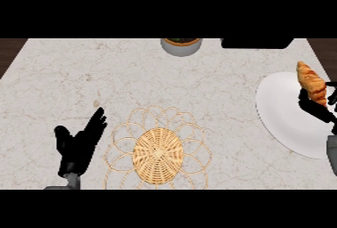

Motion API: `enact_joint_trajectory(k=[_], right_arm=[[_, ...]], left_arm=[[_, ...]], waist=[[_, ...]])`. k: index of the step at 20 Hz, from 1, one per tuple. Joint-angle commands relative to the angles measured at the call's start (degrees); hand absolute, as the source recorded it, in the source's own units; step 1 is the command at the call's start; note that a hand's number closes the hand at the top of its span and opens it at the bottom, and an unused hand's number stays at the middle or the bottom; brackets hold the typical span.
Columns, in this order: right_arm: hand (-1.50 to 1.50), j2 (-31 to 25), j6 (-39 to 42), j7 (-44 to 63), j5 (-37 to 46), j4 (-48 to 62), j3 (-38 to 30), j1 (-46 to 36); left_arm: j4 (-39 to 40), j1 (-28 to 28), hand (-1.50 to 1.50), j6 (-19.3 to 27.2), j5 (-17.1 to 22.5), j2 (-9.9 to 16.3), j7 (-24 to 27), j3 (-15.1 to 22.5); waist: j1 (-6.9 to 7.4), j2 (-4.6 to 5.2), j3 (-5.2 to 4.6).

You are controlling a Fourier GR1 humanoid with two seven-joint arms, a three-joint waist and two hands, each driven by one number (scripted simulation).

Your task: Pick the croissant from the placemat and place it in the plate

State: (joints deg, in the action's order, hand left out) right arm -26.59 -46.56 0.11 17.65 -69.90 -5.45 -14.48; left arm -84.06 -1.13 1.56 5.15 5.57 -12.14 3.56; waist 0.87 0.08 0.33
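Golden ridged croissant (312,82) over smooth white plate (284,116).

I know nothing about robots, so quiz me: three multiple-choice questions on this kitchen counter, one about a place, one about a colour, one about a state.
1. Where is the croissant?
A. on the placemat
B. over the plate, in the right hand
C. beside the pot

2. What colour is the plate?
A. white
B. red
C. black

3. How is the left hand?
A. curled round a cup
B. open, holding nothing
C. pressing the placemat

Answers:
1 B: the right hand grips it above the plate.
2 A: its surface is plain white.
3 B: its fingers are straight, left of the woven placemat.
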Motion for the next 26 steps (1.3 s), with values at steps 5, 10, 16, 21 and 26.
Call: enact_joint_trajectory(k=[5,10,16,21,26], right_arm=[[-1.50,-8.43,15.11,1.22,-0.83,24.61,-1.10,-7.17],[-1.50,-5.95,22.20,-11.12,-5.62,38.29,-4.50,-16.00],[-1.50,-5.21,25.59,-27.78,-12.76,43.19,-12.56,-18.68],[-1.50,-4.24,26.54,-35.54,-19.90,46.55,-20.58,-19.24],[-1.50,-10.52,37.62,-33.58,-23.79,48.46,-23.32,-17.12]], left_arm=[[-0.32,0.50,0.00,-0.28,-0.83,-1.46,-1.58,2.49],[1.03,2.15,0.00,-2.26,1.13,1.50,-2.31,-0.99],[2.32,2.35,0.00,-0.84,0.30,-0.87,-2.74,0.35],[0.06,0.76,0.00,-2.06,0.41,0.94,-2.59,-0.21],[2.04,-0.04,0.00,-0.22,-0.51,-1.03,0.12,-0.54]], waist=[[1.95,0.90,-0.20],[1.90,0.91,-0.06],[1.26,0.94,0.01],[0.94,0.64,-0.08],[-0.30,0.16,-0.25]])
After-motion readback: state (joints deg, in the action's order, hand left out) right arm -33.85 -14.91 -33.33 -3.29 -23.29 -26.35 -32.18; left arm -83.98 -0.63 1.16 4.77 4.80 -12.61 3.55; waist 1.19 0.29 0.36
